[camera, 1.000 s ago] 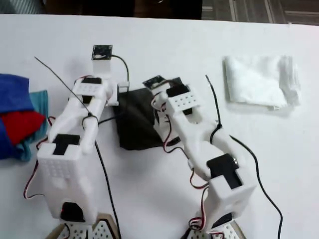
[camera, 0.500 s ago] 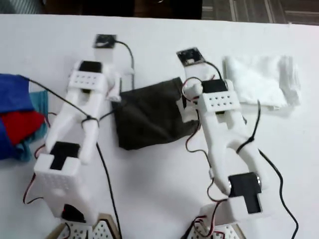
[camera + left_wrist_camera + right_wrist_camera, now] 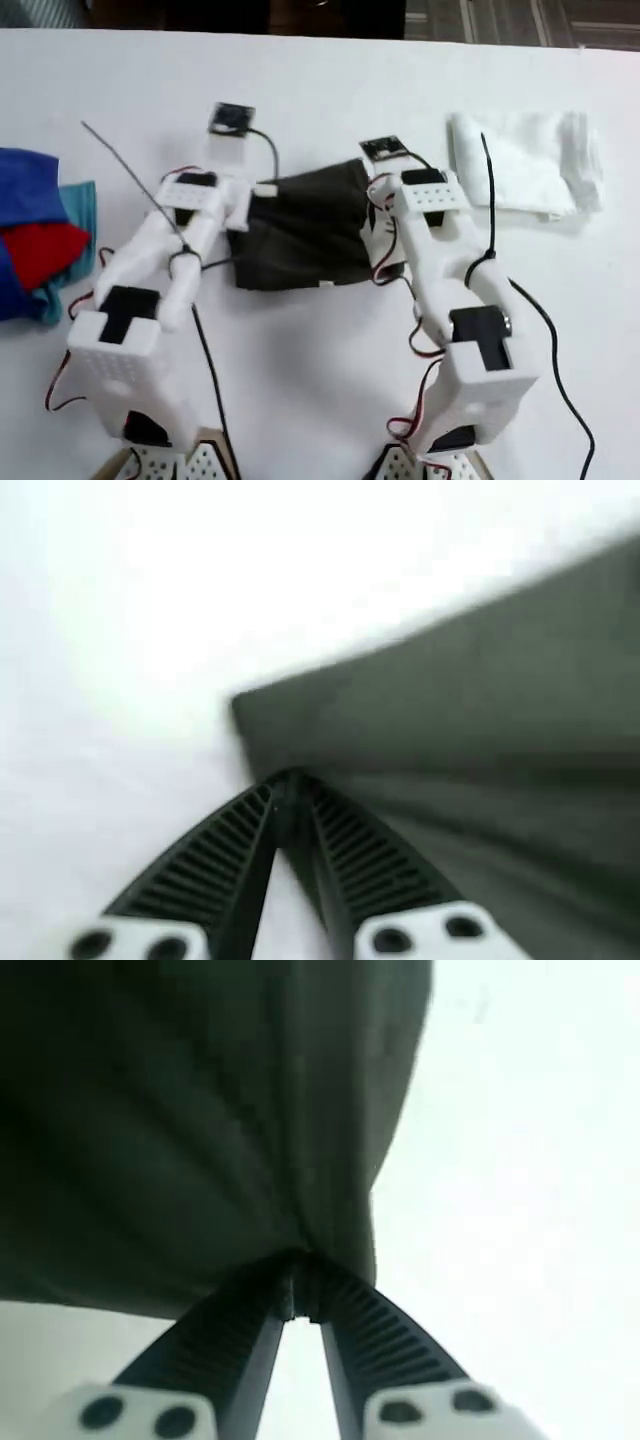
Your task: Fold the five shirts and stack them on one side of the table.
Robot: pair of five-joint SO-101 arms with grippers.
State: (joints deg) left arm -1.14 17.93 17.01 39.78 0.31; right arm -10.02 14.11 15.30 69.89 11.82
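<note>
Pinching a corner of the dark shirt [image 3: 305, 230], the left gripper [image 3: 290, 782] grips cloth; the right gripper [image 3: 298, 1268] clamps its opposite edge, shirt spread between them on the surface [image 3: 330, 100].

dark shirt [image 3: 305, 230] centre (spread wide) | white shirt [image 3: 520, 165] folded, far right | coloured shirt pile [image 3: 35, 235] left edge

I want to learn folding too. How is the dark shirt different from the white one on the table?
The dark grey cloth shirt is pinched by the left gripper and right gripper; the folded white cloth shirt lies untouched. The dark one sits mid-table, the white one off to one side. Both rest on the white table.
</note>
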